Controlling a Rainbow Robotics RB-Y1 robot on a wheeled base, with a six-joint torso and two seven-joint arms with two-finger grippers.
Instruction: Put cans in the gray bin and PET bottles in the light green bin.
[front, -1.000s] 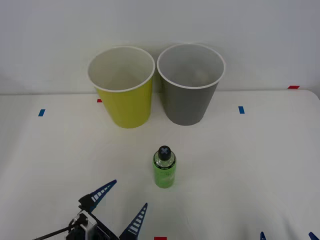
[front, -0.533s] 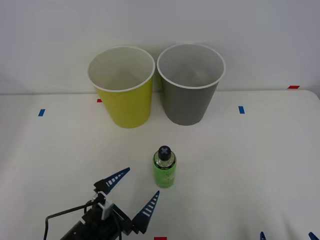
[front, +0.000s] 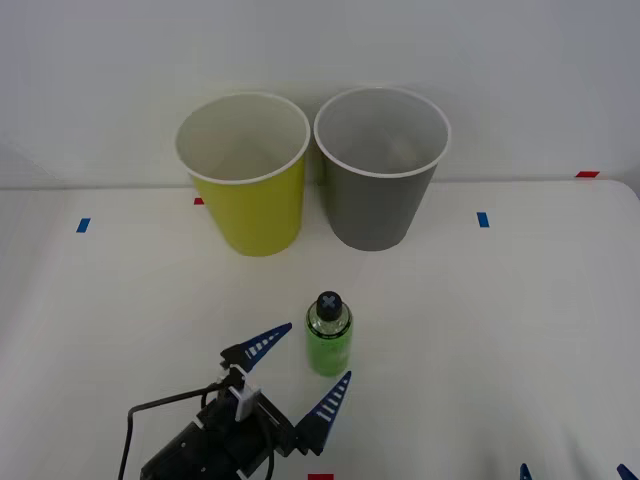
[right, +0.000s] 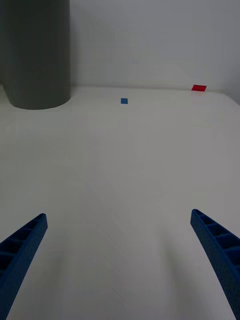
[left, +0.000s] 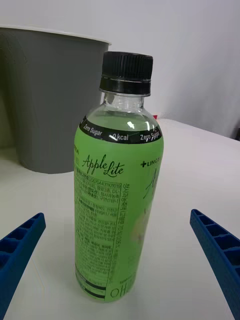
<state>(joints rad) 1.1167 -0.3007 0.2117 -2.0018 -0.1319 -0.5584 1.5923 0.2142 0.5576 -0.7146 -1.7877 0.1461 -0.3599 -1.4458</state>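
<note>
You have one small clear plastic PET bottle (front: 328, 335) with a bright green label and a dark cap marked with a pale cross, standing upright on the white table (front: 520, 330), near the front and roughly midway across. In the left wrist view the bottle (left: 117, 185) reads "Apple Lite" on its label.

Behind it stand two round tapered bins, side by side and close together at the far edge: one yellow-green bin with a white rim (front: 245, 175) on the left, and one dark gray bin with a white rim (front: 380, 170) on the right. Both look pale inside, and nothing shows in the part of each interior that you can see.

Your left gripper (front: 300, 370) sits low just in front and to the left of the bottle, its two blue ribbed fingers (front: 262, 343) spread wide and touching nothing; the bottle stands between the finger lines but apart from both.

Your right gripper (right: 120, 260) is parked at the front right corner of the table, its fingers also spread apart and holding nothing.

You can count two blue tape marks (front: 483, 219) and three red ones (front: 587, 174) on the table.
</note>
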